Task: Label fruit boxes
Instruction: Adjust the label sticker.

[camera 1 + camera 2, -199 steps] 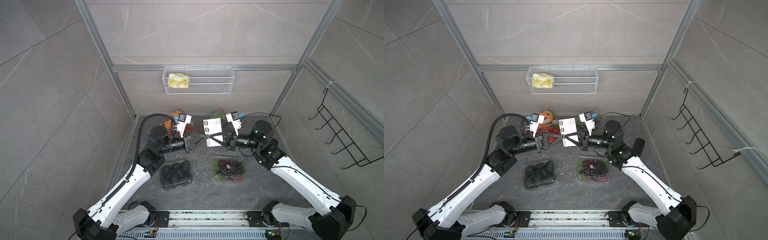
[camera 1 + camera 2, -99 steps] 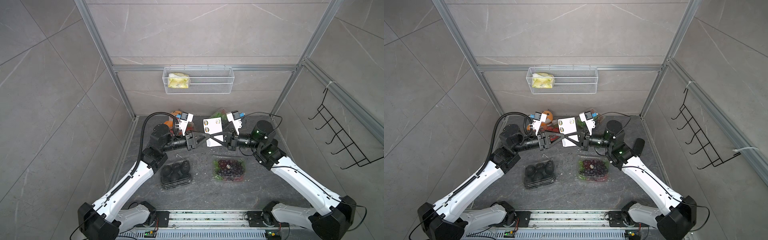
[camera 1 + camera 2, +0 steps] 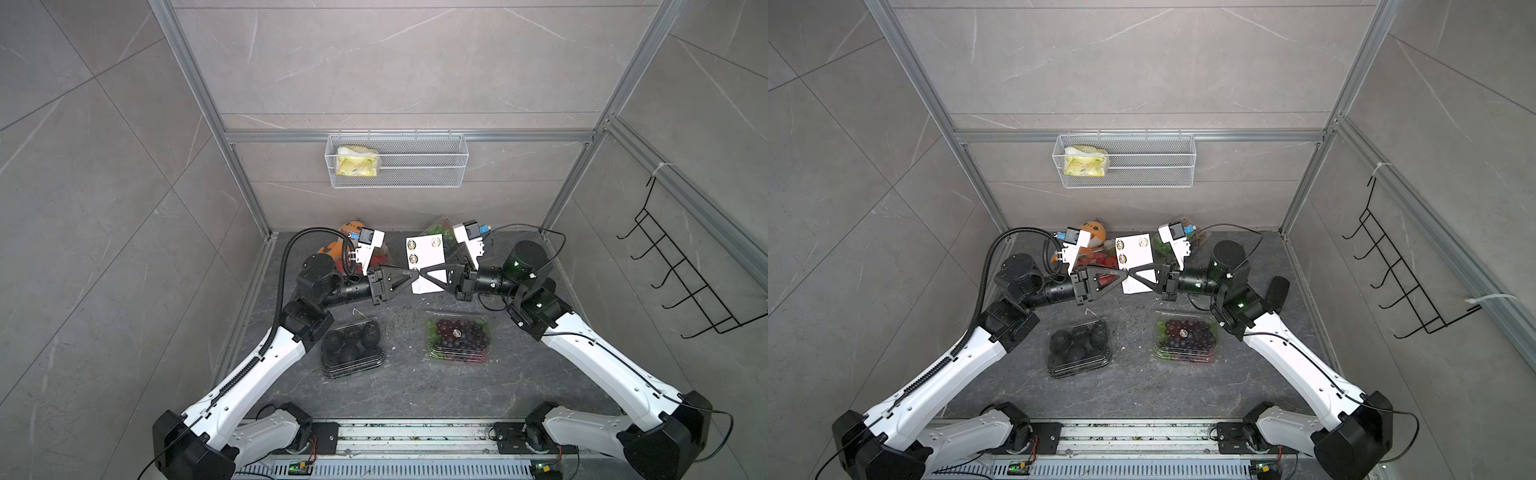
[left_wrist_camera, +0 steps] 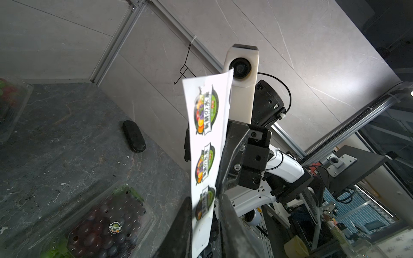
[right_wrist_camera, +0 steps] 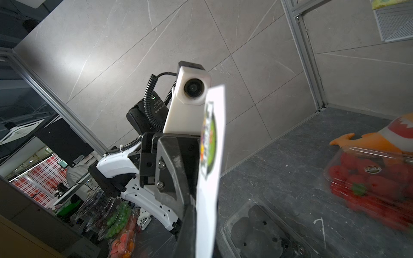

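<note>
Left wrist view showed us the clear purple-grape punnet (image 4: 100, 223) labelled; the dark-fruit punnet (image 3: 351, 345) by the front edge of the floor (image 3: 407, 386) looked bare; right gripper (image 3: 424, 272) clamped the white sticker sheet (image 3: 428, 253); we could not tell for the left gripper (image 3: 415, 273)

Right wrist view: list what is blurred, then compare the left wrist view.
Right wrist view: the sticker sheet is close and soft, print unreadable; the strawberry box smears. Left wrist view: the sheet's upper stickers are sharp, the lowest shadowed.

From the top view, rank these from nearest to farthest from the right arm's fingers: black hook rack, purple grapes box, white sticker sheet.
1. white sticker sheet: pinched in the right arm's fingers.
2. purple grapes box: on the table below them.
3. black hook rack: on the right wall.
</note>
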Controlling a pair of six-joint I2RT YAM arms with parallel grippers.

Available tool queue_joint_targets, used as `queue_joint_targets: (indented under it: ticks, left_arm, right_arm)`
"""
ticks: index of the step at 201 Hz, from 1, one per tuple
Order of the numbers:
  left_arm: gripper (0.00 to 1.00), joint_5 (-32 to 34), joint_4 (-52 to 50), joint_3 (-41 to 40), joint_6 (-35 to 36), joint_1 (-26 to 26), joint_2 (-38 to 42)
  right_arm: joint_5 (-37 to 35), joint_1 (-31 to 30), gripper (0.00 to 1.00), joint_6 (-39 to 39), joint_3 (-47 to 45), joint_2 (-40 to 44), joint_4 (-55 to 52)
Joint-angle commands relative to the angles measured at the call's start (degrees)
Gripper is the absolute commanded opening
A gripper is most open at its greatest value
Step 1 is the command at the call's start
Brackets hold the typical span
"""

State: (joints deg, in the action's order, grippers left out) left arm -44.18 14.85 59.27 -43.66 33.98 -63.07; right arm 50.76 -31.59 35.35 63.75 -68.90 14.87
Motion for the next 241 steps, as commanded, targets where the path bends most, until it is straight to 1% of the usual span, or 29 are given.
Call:
queue_joint_targets:
  ticks: [1, 42, 49, 57, 66, 80, 92, 108, 134, 160, 220, 227, 241]
  left_arm:
    - [0.09, -1.8, 4.59, 0.15, -0.77, -0.31, 1.26]
    - [0.08, -1.94, 6.34, 0.24, -1.47, -0.36, 0.92]
    - [0.06, -2.02, 6.57, 0.24, -1.52, -0.29, 0.84]
    - [0.0, -2.16, 7.02, 0.16, -1.85, -0.34, 0.8]
    - [0.0, -2.55, 7.81, 0.11, -2.19, -0.34, 0.66]
    - [0.0, -3.19, 9.17, -0.22, -2.86, -0.33, 0.64]
    - [0.0, -3.94, 13.02, -0.89, -4.2, -0.37, 0.62]
    - [0.0, -4.87, 15.34, -0.91, -5.09, -0.41, 0.47]
    - [0.0, -5.98, 18.0, -0.55, -6.3, -0.4, -0.32]
    - [0.0, -7.34, 21.37, -0.56, -7.82, -0.49, -0.56]
    - [0.0, -7.56, 21.62, -0.14, -7.98, -0.39, -0.51]
    - [0.0, -7.71, 21.71, -0.03, -8.17, -0.43, -0.8]
    - [0.0, -7.97, 22.23, 0.12, -8.48, -0.37, -1.24]
  right_arm:
    - [0.67, -0.23, 0.0, 0.82, 0.24, -0.27, 1.73]
    - [1.46, -0.29, 0.0, 1.26, 0.15, -0.31, 2.33]
    - [1.62, -0.26, 0.0, 1.4, 0.15, -0.26, 2.56]
    - [2.03, -0.24, 0.0, 1.75, 0.08, -0.27, 3.3]
    - [2.55, -0.14, 0.0, 2.67, -0.18, -0.35, 4.72]
    - [4.43, 0.2, 0.0, 5.76, -0.76, -0.76, 9.61]
    - [6.46, 0.53, 0.0, 10.0, -1.25, -1.63, 15.79]
    - [8.78, 0.66, 0.0, 15.71, -1.29, -3.22, 23.84]
    - [10.06, 0.74, 0.0, 21.08, -0.86, -4.96, 31.01]
    - [9.88, 1.13, 0.0, 22.19, -0.47, -5.95, 31.8]
    - [9.62, 1.48, 0.0, 22.68, -0.77, -6.77, 33.59]
    - [9.7, 1.53, 0.0, 24.38, -0.62, -6.9, 33.85]
    - [9.78, 1.5, 0.0, 24.55, -0.64, -6.95, 33.91]
